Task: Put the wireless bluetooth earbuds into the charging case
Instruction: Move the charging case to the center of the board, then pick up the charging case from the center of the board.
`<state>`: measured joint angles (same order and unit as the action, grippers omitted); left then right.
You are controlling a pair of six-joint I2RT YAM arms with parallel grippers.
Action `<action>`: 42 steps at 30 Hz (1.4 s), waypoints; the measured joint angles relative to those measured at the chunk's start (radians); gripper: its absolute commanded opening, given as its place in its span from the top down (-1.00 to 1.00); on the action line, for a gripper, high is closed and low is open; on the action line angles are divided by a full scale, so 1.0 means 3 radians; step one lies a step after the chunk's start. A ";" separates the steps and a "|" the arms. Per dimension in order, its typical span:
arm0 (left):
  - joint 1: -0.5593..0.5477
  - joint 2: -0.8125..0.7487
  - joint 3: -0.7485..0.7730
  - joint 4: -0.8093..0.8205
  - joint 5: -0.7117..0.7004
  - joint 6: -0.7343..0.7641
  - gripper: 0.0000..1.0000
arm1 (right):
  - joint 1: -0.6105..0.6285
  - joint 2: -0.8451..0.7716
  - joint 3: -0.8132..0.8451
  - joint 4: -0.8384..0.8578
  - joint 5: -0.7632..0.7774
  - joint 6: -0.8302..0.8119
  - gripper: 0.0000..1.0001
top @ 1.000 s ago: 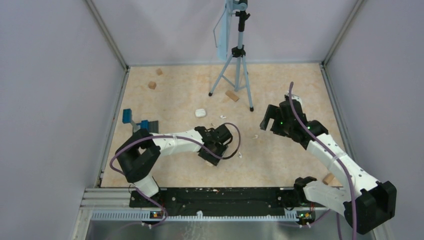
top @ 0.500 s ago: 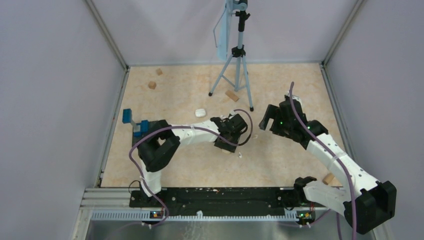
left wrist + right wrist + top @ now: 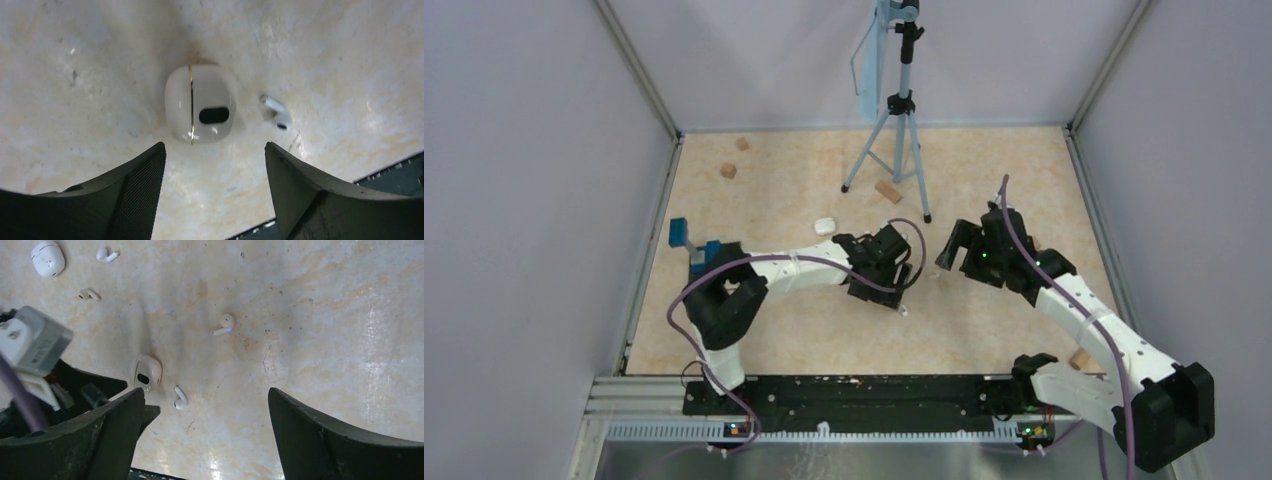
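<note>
In the left wrist view a closed white charging case (image 3: 200, 104) lies on the table just beyond my left gripper (image 3: 215, 147), which is open with nothing between its fingers. One white earbud (image 3: 276, 113) rests right of the case. The right wrist view shows the same case (image 3: 145, 373) with that earbud (image 3: 179, 397) beside it and another earbud (image 3: 223, 324), showing a blue light, farther off. My right gripper (image 3: 206, 392) is open and empty above bare table. From above, the left gripper (image 3: 894, 295) covers the case and the right gripper (image 3: 952, 255) hangs close by.
A second white case (image 3: 825, 226) sits behind the left arm, with two more earbuds (image 3: 107, 255) near it. A tripod (image 3: 894, 150) stands at the back. Tan wooden blocks (image 3: 887, 191) lie scattered, and a blue object (image 3: 692, 240) is at the left wall.
My left arm swung right and towards the back, then drew back slightly, and its jaws widened, leaving the case free on the table. The right gripper shifted a little left.
</note>
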<state>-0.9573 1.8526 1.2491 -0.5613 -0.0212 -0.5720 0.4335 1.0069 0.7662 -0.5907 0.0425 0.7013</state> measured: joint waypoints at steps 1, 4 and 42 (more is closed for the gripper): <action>0.0024 -0.0104 -0.0080 0.0003 0.0079 0.0001 -0.55 | 0.0000 0.0000 0.0001 0.0009 -0.0008 -0.0015 -0.80; 0.0174 -0.0451 -0.0271 0.0003 0.0317 0.0000 -0.55 | 0.0000 0.0008 0.0001 0.0014 -0.0015 -0.0102 -0.80; 0.2152 -0.1741 -0.0927 -0.0521 0.1446 0.0245 -0.82 | 0.1494 0.1845 0.0131 0.1347 -0.0460 -0.3007 -0.49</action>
<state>-0.3119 1.3304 0.9710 -0.7177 0.4126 -0.4984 0.8818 1.5604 0.8055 -0.1867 -0.0956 -0.2008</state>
